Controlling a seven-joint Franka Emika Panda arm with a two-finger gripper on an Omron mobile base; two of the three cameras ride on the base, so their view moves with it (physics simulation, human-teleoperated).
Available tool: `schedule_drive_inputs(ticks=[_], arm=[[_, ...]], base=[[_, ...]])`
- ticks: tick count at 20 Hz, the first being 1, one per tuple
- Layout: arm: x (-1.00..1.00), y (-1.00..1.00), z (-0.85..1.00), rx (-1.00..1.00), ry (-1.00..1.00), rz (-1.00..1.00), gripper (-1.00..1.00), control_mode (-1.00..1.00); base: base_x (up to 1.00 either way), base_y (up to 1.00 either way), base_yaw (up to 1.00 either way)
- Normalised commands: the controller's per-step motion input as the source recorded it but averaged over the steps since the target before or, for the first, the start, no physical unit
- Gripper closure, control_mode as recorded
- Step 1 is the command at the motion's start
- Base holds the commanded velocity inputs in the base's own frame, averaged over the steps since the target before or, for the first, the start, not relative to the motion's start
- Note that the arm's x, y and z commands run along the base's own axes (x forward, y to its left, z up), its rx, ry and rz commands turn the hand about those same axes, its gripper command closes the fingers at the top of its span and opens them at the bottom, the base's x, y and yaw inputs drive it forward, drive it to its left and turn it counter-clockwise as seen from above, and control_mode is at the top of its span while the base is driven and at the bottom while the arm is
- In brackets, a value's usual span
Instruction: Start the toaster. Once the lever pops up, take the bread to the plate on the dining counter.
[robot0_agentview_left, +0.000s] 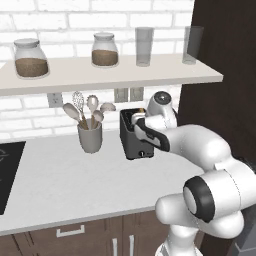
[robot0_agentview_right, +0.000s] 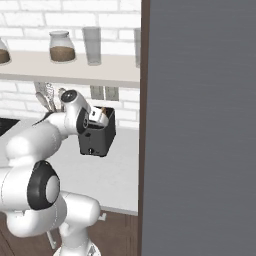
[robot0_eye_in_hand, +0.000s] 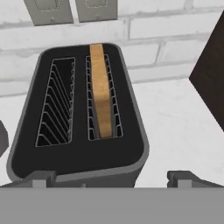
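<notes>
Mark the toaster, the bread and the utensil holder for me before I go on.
toaster (robot0_eye_in_hand: 131, 144): hand view, on its dark top face right of the slots.
bread (robot0_eye_in_hand: 101, 94): hand view, on the slice's top crust edge in the right-hand slot.
utensil holder (robot0_agentview_left: 90, 138): left base view, on the grey cup's front wall.

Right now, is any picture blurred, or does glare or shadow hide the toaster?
Hand view: sharp, even light, no glare; the bread shows clearly in one slot of the toaster. Left base view: soft shading only, arm covers part of the toaster. Right base view: a dark panel blocks the right side.
</notes>
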Motion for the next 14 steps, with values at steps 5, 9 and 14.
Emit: schedule_drive_inputs(ticks=[5, 9, 14], arm=[[0.21, 0.00, -0.16, 0.00, 0.00, 0.00, -1.00, -1.00], [0.25, 0.00, -0.13, 0.00, 0.00, 0.00, -1.00, -1.00], [0.32, 0.00, -0.10, 0.00, 0.00, 0.00, -1.00, -1.00]], base=[[0.00, 0.00, 0.00], [0.00, 0.00, 0.00], [0.00, 0.00, 0.00]])
